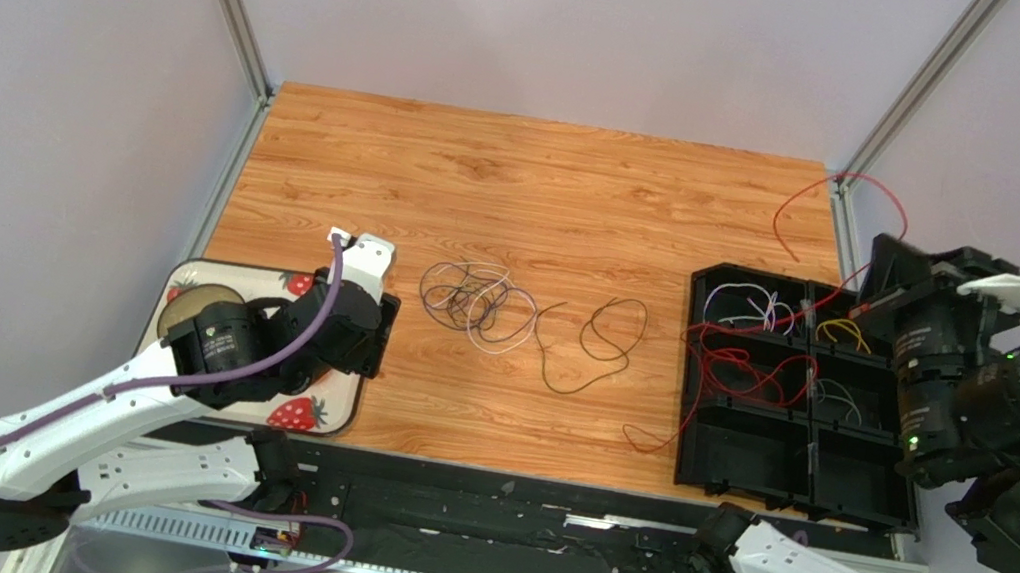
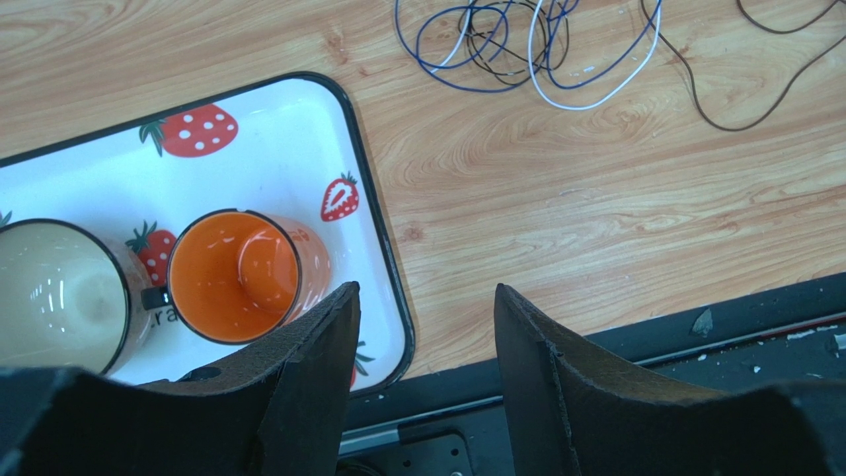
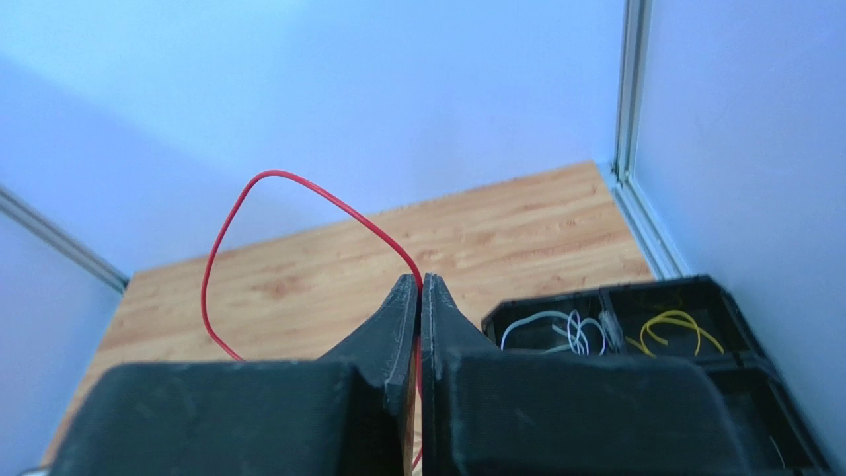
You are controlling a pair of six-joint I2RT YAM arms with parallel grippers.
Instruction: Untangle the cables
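Right end effector (image 3: 419, 283) clamped on red cable (image 3: 260, 178), raised above black bin (image 1: 749, 459). Left end effector (image 2: 425, 293) half open, empty, over tray (image 2: 385, 253) edge.

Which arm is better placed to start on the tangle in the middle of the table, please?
Left. The left tool is open and empty by the tray, with the tangle just ahead. The right tool is shut on the red cable by the bin, farther off.
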